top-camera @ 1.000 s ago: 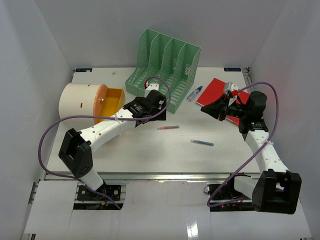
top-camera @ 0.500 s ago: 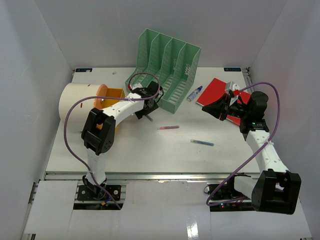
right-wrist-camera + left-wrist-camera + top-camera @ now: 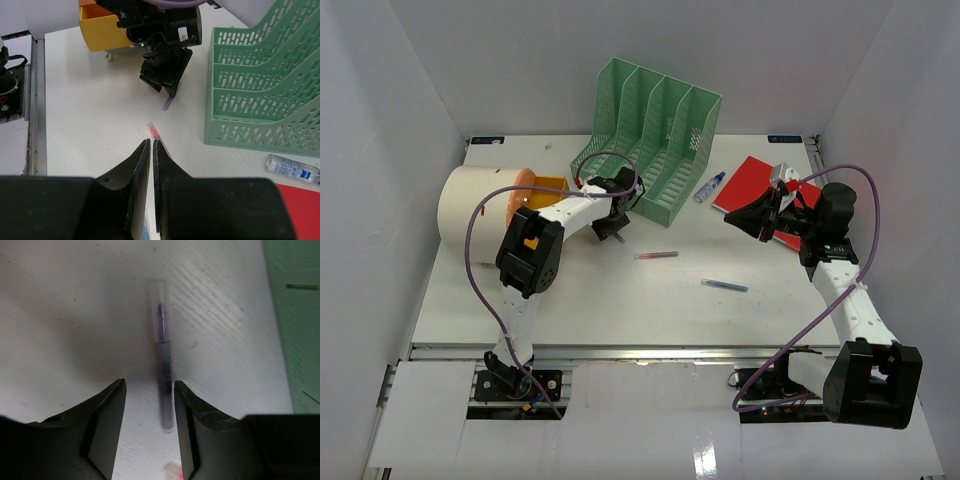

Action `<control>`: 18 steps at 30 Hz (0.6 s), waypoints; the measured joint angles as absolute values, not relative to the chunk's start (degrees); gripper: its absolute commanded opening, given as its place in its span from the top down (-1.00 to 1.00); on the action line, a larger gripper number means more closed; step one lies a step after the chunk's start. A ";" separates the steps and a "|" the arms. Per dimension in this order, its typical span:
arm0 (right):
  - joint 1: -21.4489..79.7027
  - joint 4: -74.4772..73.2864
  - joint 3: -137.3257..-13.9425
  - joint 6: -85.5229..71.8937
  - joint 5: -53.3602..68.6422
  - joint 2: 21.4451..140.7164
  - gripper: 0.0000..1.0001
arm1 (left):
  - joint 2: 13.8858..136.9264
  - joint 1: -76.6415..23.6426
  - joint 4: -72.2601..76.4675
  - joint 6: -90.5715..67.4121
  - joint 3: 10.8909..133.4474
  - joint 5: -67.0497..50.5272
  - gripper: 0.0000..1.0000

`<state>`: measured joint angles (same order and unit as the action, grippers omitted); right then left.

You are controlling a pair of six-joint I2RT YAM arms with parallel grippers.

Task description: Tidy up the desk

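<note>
On the white desk [image 3: 620, 310] lies a purple pen [image 3: 162, 365], next to the green file organizer [image 3: 655, 135]. My left gripper [image 3: 149, 385] is lowered over the pen's near end. Its jaws stand either side of the pen with a gap, nearer on the right. From above, the left gripper [image 3: 612, 230] sits just in front of the organizer. A red pen [image 3: 656, 255] and a blue pen [image 3: 724, 286] lie mid-desk. My right gripper [image 3: 151, 141] is shut on nothing, hovering by a red notebook [image 3: 752, 183].
A white cylinder [image 3: 480, 200] with an orange drawer [image 3: 548, 188] stands at the left. A small clear bottle [image 3: 710, 187] lies between organizer and notebook. White walls close in on three sides. A silver rail [image 3: 640, 350] runs along the front edge.
My left arm has folded upright and its jaws have narrowed around the purple pen. The right arm has not moved.
</note>
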<state>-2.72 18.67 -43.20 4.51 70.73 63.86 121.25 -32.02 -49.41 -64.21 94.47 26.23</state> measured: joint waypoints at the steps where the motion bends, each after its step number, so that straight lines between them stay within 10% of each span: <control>1: -2.79 18.48 -43.20 4.56 70.73 63.86 0.75 | 121.94 -31.84 -49.39 -64.10 94.48 26.02 -0.03; 10: -3.32 17.98 -43.20 4.69 70.74 63.86 0.76 | 123.51 -30.98 -49.29 -62.74 95.25 25.00 0.14; 18: -3.60 17.96 -43.20 4.69 70.78 63.86 0.76 | 123.70 -30.81 -48.74 -59.73 95.23 24.31 0.98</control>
